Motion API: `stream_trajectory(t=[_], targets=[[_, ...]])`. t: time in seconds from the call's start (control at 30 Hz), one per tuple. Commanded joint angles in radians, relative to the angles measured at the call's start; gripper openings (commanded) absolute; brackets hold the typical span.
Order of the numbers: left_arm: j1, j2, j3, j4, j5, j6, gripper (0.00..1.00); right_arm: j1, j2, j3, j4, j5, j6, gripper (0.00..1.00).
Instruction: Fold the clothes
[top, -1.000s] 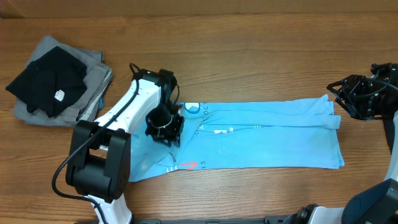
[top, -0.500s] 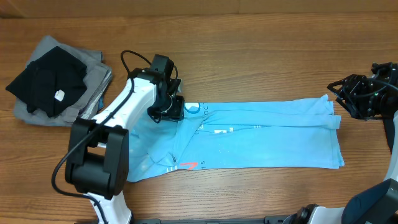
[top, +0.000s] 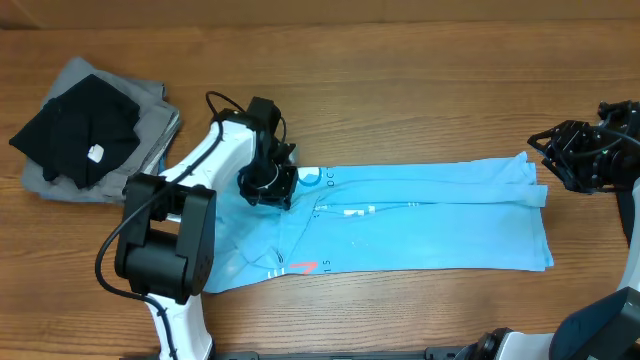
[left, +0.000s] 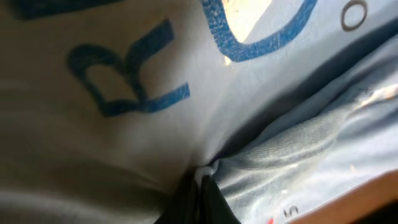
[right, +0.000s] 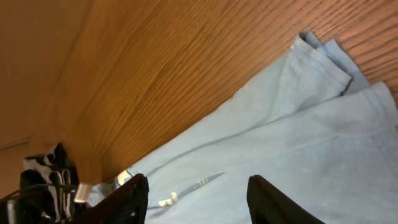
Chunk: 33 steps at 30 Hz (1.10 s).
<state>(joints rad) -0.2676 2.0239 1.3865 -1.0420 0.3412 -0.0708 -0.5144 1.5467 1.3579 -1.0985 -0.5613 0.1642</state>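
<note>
A light blue shirt (top: 430, 220) lies folded into a long strip across the table's middle. My left gripper (top: 268, 187) is down on its left end, next to the round blue print, and is shut on a pinch of the blue shirt (left: 205, 171). My right gripper (top: 560, 152) hovers open and empty just past the shirt's right end; its view shows the shirt's corner (right: 323, 62) below the spread fingers (right: 198, 196).
A pile of folded clothes, black on grey (top: 85, 130), sits at the table's far left. Bare wooden table (top: 400, 90) surrounds the shirt. The left arm's base (top: 224, 355) stands at the front left.
My left gripper moved back from the front part of the shirt to its upper left, then shifted a little right and down onto the cloth by the print. The right arm stayed still.
</note>
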Motion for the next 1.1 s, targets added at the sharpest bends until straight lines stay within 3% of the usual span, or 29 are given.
stream_trajectory(t=[0.0, 0.33, 0.43, 0.63, 0.8, 0.97, 1.07], targets=[[0.035, 0.006, 0.088, -0.051, 0.02, 0.035, 0.04, 0.005, -0.007, 0.018, 0.011, 0.062, 0.017, 0.55], [0.036, 0.006, 0.189, -0.147, 0.079, 0.068, 0.06, 0.005, 0.052, 0.0, 0.138, 0.246, 0.098, 0.57], [0.035, 0.006, 0.189, -0.156, 0.079, 0.068, 0.07, 0.005, 0.105, -0.018, 0.16, 0.246, 0.098, 0.45], [0.032, 0.006, 0.189, -0.166, 0.079, 0.068, 0.08, 0.005, 0.248, -0.018, 0.166, 0.247, 0.098, 0.34], [0.032, 0.006, 0.189, -0.171, 0.079, 0.067, 0.1, 0.005, 0.32, -0.018, 0.112, 0.3, 0.097, 0.43], [0.031, 0.006, 0.189, -0.172, 0.079, 0.067, 0.14, 0.007, 0.348, -0.019, 0.13, 0.296, 0.098, 0.37], [0.031, 0.006, 0.189, -0.174, 0.079, 0.067, 0.15, 0.011, 0.362, -0.027, 0.126, 0.308, 0.098, 0.49]])
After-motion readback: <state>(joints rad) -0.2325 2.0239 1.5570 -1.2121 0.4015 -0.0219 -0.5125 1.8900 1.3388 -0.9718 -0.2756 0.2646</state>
